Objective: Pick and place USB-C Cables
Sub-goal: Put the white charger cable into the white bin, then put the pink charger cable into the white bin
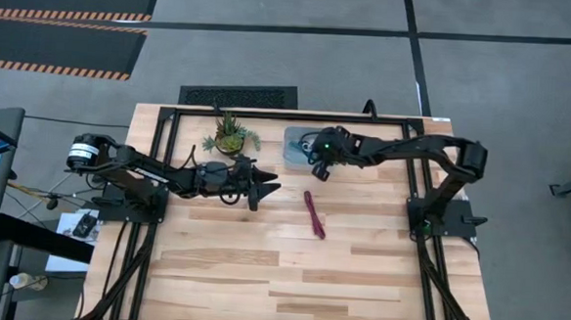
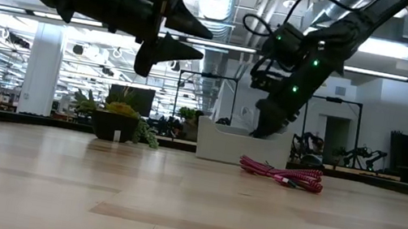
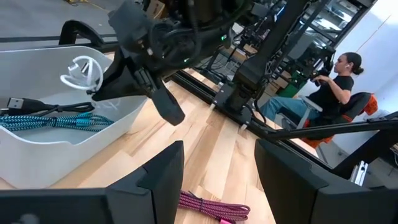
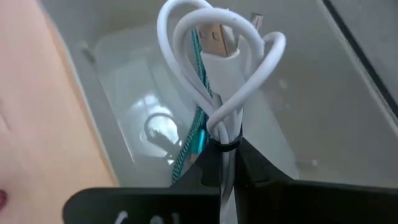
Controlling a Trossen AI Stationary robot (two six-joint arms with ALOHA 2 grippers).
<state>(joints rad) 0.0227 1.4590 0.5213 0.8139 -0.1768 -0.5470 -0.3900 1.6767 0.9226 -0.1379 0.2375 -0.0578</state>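
My right gripper [image 4: 227, 165] is shut on the white coiled cable [image 4: 214, 68], over the white bin [image 1: 294, 147] at the table's far middle. In the left wrist view the white cable [image 3: 84, 71] hangs above the bin's inside, where a teal cable [image 3: 56, 121] and a black cable [image 3: 37, 107] lie on the floor. The maroon cable [image 1: 315, 215] lies flat on the table, to the near side of the bin. My left gripper [image 1: 264, 188] is open and empty, up in the air left of the maroon cable. My right gripper pinches the white cable between its two fingers at the bundle's tied waist [image 4: 222, 138]. The loops and the plug [image 4: 217, 46] stick out past the fingertips. The fingers slant down from the table's right side. The cable is lifted clear above the bin's floor.
A small green potted plant [image 1: 230, 136] stands left of the bin. A black frame [image 1: 170, 115] runs around the table's far and side edges. A seated person [image 3: 329, 87] shows in the room beyond the table. Bare wood [image 1: 289, 278] lies toward the near edge.
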